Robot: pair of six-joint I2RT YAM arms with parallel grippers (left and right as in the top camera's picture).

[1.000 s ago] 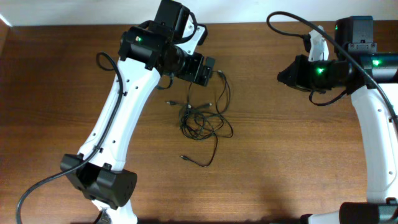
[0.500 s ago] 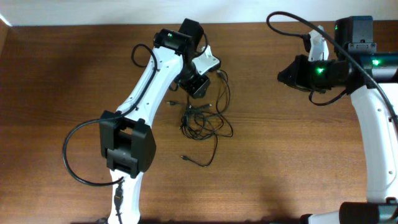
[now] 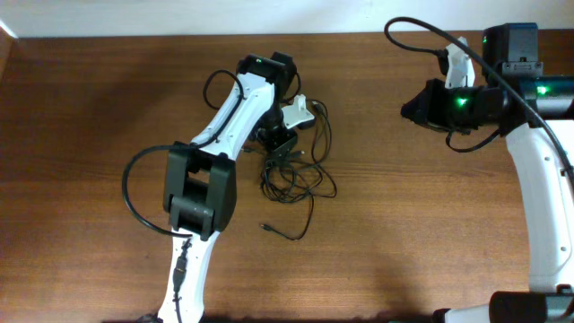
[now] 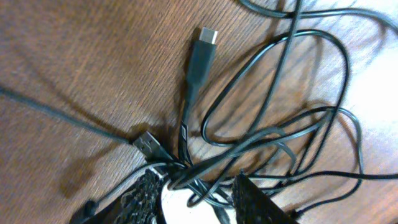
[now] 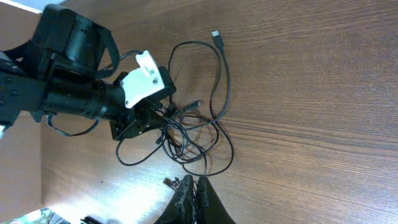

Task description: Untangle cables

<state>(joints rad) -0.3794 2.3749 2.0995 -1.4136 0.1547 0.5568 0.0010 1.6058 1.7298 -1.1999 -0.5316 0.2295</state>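
Observation:
The cables (image 3: 294, 175) lie in a loose black tangle mid-table, with one loop reaching back (image 3: 321, 126) and one end trailing forward (image 3: 285, 233). My left gripper (image 3: 278, 148) points down into the tangle's back-left edge. In the left wrist view its fingers (image 4: 144, 194) stand apart with several strands (image 4: 199, 180) running between them, not pinched tight. A USB-C plug (image 4: 205, 38) and a silvery flat plug (image 4: 147, 144) lie just ahead. My right gripper (image 5: 194, 186) is shut and empty, hovering far right of the tangle (image 5: 186, 134).
The wooden table (image 3: 404, 233) ends at a pale wall along the back. The left arm's own thick black cable (image 3: 133, 193) loops out beside its base. The right arm (image 3: 538, 179) stands along the right edge.
My left arm has swung down and forward onto the tangle, and its jaws have narrowed around several strands. The right arm has not moved.

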